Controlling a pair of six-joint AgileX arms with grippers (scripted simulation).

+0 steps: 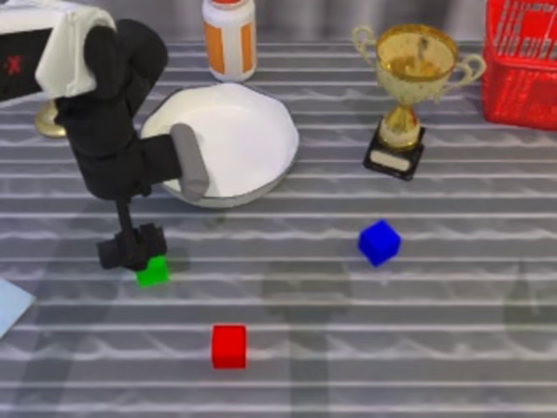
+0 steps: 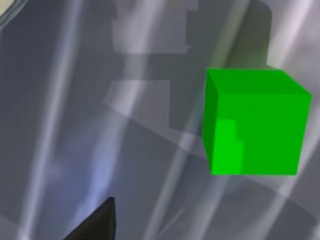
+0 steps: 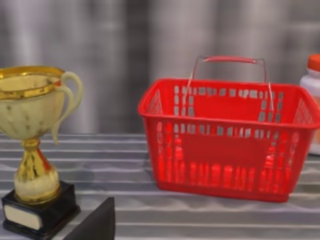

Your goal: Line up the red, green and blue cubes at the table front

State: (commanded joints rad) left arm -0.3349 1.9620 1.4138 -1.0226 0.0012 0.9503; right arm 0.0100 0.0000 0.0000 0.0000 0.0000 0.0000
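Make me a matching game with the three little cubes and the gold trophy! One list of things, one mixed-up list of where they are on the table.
Things:
1. red cube
2. green cube
3. blue cube
4. gold trophy

Places:
A. right under the left gripper, on the table's left side
B. toward the back right, beside the red basket
C. nearest the front edge, left of the middle
D. right of the middle, in front of the trophy

Pairs: 1-C, 2-A, 3-D, 4-B
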